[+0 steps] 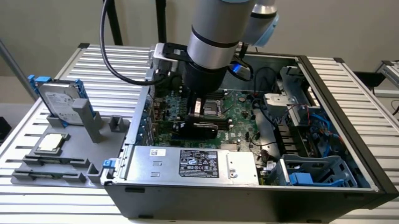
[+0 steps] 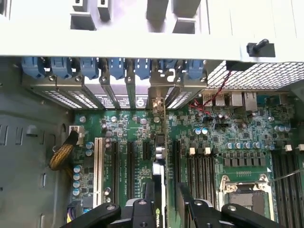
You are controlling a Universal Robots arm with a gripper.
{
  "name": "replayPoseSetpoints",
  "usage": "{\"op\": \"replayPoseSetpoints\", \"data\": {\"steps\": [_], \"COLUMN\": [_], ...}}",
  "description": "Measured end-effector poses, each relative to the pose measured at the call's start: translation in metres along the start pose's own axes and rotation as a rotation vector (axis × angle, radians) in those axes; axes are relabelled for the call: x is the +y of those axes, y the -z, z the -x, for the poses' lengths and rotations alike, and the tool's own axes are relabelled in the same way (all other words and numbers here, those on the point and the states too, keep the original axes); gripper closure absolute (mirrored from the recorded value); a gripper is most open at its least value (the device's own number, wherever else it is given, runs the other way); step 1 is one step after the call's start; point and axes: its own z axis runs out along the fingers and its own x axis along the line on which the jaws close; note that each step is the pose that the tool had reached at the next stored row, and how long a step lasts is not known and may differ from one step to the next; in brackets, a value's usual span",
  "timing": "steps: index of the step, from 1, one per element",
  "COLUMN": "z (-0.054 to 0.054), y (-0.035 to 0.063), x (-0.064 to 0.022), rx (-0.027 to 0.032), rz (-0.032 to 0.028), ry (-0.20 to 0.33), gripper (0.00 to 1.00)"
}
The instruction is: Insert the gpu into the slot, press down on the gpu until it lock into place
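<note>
The black two-finger gripper point(image 2: 164, 202) is part open around the thin, flat black gpu card point(image 2: 159, 156) edge-on, standing upright over the green motherboard point(image 2: 237, 137), metal brackets near.

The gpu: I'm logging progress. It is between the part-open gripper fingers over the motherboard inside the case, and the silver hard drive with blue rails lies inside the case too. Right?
Not quite. The hard drive stands outside the case, on the grey fixture at the exterior view's left. The rest holds: the gpu is between the part-open gripper fingers over the motherboard, as the wrist view shows.
</note>
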Motion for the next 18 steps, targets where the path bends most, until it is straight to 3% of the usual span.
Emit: {"op": "replayPoseSetpoints", "data": {"steps": [2,5,6,10,12,16,18], "z": [0.004,0.010,0.010,0.009,0.010,0.010,0.010], "y": [-0.0007,-0.0020,-0.0024,-0.0040,-0.0053,-0.0084,-0.0112], "x": [0.0026,0.0089,0.0113,0.0147,0.0145,0.0141,0.0137], "rx": [0.0016,0.0072,0.0101,0.0372,0.0466,0.0530,0.0548], "rz": [-0.0063,-0.0217,-0.0256,-0.0369,-0.0448,-0.0598,-0.0641], "ry": [0.000,0.001,0.001,-0.002,-0.002,-0.002,-0.002], "gripper": [0.69,0.88,0.89,0.89,0.89,0.89,0.89]}}
